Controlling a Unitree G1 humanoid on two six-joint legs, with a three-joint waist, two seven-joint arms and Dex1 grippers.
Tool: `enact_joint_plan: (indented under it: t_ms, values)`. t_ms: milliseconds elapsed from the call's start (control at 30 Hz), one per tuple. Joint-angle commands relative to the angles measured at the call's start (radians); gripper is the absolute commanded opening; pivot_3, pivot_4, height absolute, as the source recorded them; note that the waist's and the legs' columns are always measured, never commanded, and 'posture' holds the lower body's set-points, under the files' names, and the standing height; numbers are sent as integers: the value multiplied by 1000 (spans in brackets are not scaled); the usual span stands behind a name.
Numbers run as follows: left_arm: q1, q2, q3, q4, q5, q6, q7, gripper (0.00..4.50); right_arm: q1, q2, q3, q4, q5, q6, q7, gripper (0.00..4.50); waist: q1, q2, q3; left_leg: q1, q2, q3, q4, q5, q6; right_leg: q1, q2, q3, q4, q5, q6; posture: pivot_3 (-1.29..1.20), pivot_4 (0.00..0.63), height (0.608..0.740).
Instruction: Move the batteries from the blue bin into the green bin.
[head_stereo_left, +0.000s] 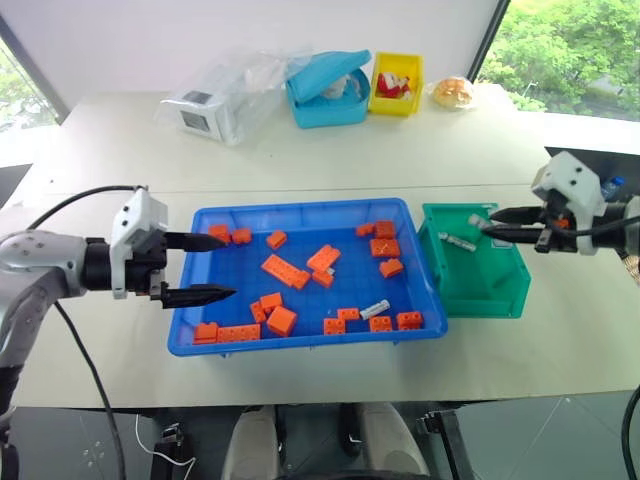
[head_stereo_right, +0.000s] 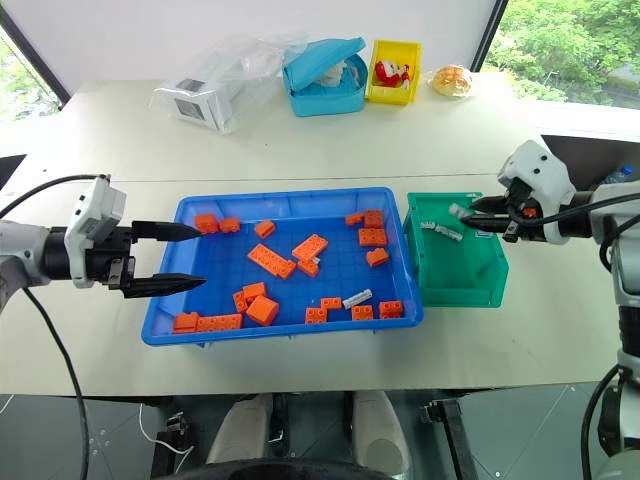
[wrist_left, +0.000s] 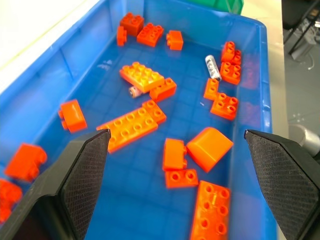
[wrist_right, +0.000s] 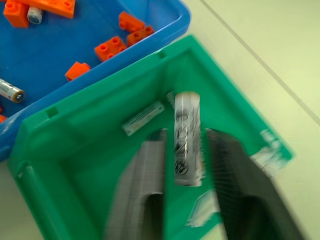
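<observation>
Batteries are what has to leave the blue bin, the wide tray in the middle of the table, and go into the green bin touching its right end. Orange bricks lie scattered across the tray, and among them I count two batteries left: one near the front right and one half tucked under a brick in the middle. The green bin already has two batteries lying on its floor. The right gripper hangs over the green bin with another battery between its fingers; the fingers stand a little apart on either side of it, and whether they grip it or have just let go I cannot tell. The step in hand looks like the drop, and to do it well the fingers should part fully while the hand stays over the middle of the bin, well inside its walls, so the battery lands flat and does not bounce off the rim. The left gripper hovers at the tray's left edge, spread wide and holding nothing, pointing in over the bricks.
</observation>
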Motion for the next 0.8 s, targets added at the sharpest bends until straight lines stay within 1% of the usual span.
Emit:
enact_joint_plan:
  t_ms: [33, 100, 200, 300, 367, 433, 567, 800]
  values:
    - [-30, 1, -12, 11, 14, -22, -18, 4500, -50, 0, -11, -49, 40, -4, -54, 3370, -3, 0, 0, 0, 0, 0, 0, 0, 0, 0, 0, 0, 0, 0, 0, 0, 150, 736]
    - [-39, -2, -17, 17, 20, -26, -23, 4500, -113, 23, 17, -73, 87, 19, -56, 3424, -9, 0, 0, 0, 0, 1, 0, 0, 0, 0, 0, 1, 0, 0, 0, 0, 150, 736]
    - [-41, -5, -17, 14, 24, -25, -22, 4500, -187, 88, 101, -139, 137, 23, -53, 3424, -10, 0, 0, 0, 0, 0, 0, 0, 0, -1, 1, 1, 0, 0, 0, 0, 150, 736]
    - [-39, -7, -15, 5, 23, -22, -16, 4500, -240, 162, 230, -160, 124, -56, -33, 3424, -9, 0, 0, 0, 0, -1, -1, 0, 0, -1, 1, 1, 0, 0, 0, 0, 150, 736]
    - [-37, -7, -11, 1, 22, -20, -14, 4500, -282, 208, 334, -112, 79, -163, 6, 3424, -5, 0, 0, -1, 0, -1, -1, 0, 0, -1, 1, 1, 0, 0, 0, 0, 150, 736]
    - [-37, -6, -8, -1, 22, -19, -12, 4500, -335, 248, 429, -14, 30, -304, 70, 3424, -4, 0, 0, -1, 0, 0, 0, 0, 0, -1, 0, 1, 0, 0, 0, 0, 150, 736]
    - [-26, 1, 14, -19, 14, -7, 0, 4500, -487, 345, 586, 295, -101, -608, 157, 3424, -1, -1, 1, -2, -1, 0, 2, 0, 0, 0, -1, 1, 0, 0, 0, 0, 150, 736]
    - [59, -1, 94, -111, -20, 33, 62, 4500, -696, 517, 698, 781, -227, -978, 245, 3424, -9, -2, 1, -3, 0, 0, 2, 0, 0, -1, 0, 0, 0, 0, 1, 0, 150, 736]
